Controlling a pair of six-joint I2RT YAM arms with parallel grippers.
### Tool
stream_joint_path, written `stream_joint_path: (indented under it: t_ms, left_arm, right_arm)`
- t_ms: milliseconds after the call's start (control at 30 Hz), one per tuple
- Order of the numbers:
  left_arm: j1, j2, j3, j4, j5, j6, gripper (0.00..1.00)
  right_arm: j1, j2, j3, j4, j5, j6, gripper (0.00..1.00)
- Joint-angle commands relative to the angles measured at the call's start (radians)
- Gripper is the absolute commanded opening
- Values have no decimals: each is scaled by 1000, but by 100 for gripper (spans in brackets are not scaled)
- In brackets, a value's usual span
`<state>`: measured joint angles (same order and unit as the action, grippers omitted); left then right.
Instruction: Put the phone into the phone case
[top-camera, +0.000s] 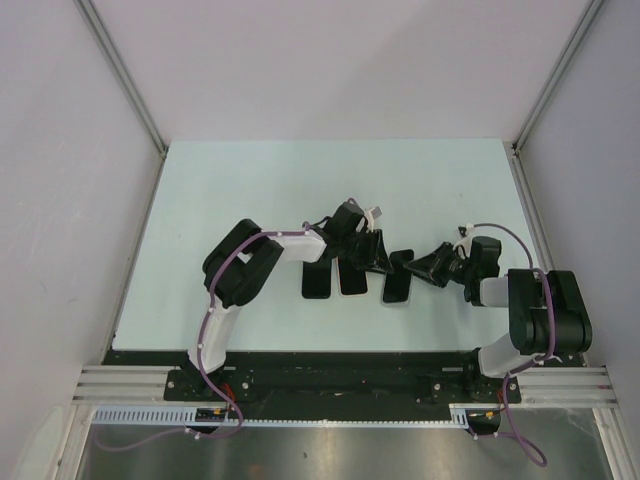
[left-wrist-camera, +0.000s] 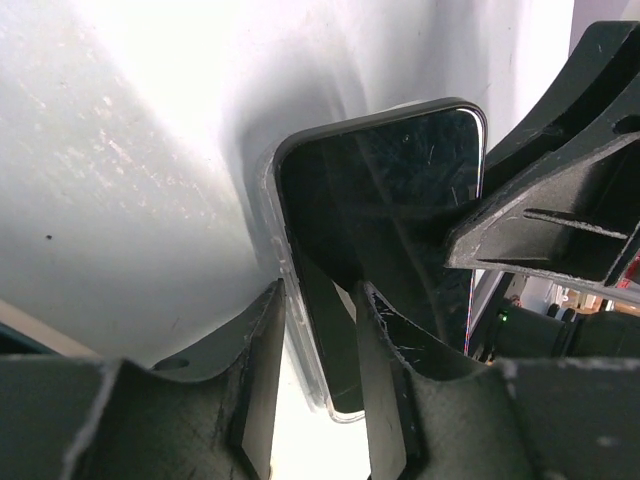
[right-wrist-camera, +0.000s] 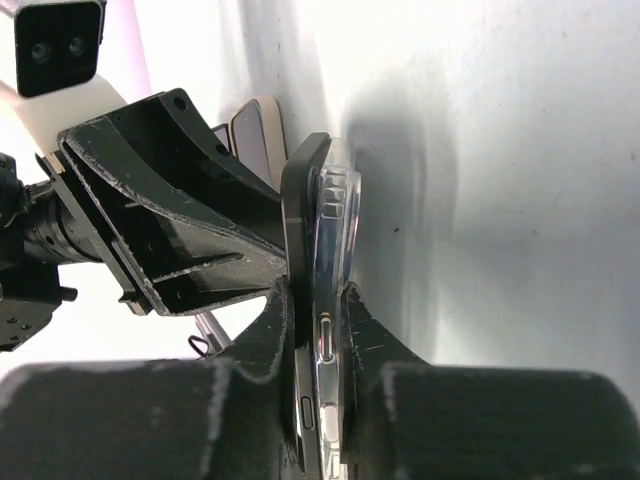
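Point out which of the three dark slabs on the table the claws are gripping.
The rightmost slab: left claw and right claw both pinch it. The middle slab and leftmost slab lie ungripped.

Left tool (top-camera: 385, 258) and right tool (top-camera: 415, 267) tip-to-tip, pinched.

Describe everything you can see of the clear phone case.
The phone case is clear, glossy plastic with a ribbed corner bumper and moulded side buttons. It wraps the back and edges of a black phone whose dark screen is scratched. The right gripper pinches it front to back; the left gripper clamps another edge.
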<state>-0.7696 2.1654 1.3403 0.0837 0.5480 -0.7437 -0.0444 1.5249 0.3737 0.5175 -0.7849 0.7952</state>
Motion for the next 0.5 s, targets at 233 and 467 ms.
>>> stream_joint_path:
  t_ms: [233, 467]
  left_arm:
    - [-25, 10, -17, -33, -2, 1, 41]
    - [-25, 17, -12, -35, -3, 1, 46]
  right_arm:
    - [8, 24, 10, 124, -140, 52, 34]
    - [8, 37, 8, 162, -162, 81, 40]
